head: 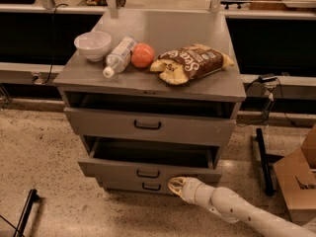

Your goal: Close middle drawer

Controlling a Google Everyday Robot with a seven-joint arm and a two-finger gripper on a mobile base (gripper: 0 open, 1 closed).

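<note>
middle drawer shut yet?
No, partly open: middle drawer front juts out of the cabinet, dark tray visible behind it. Gripper at its lower right.

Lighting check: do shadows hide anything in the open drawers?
Camera view: light comes from overhead and the cabinet top is evenly lit; the middle drawer has its tray in deep shadow, inside unreadable; the pincer is lit, at the lower edge of that drawer's front, right of its handle.

The only print I can spot is big white lettering on the chip bag [190, 63], and I can't make out the words. The pincer [177, 185] sits well below that bag.
</note>
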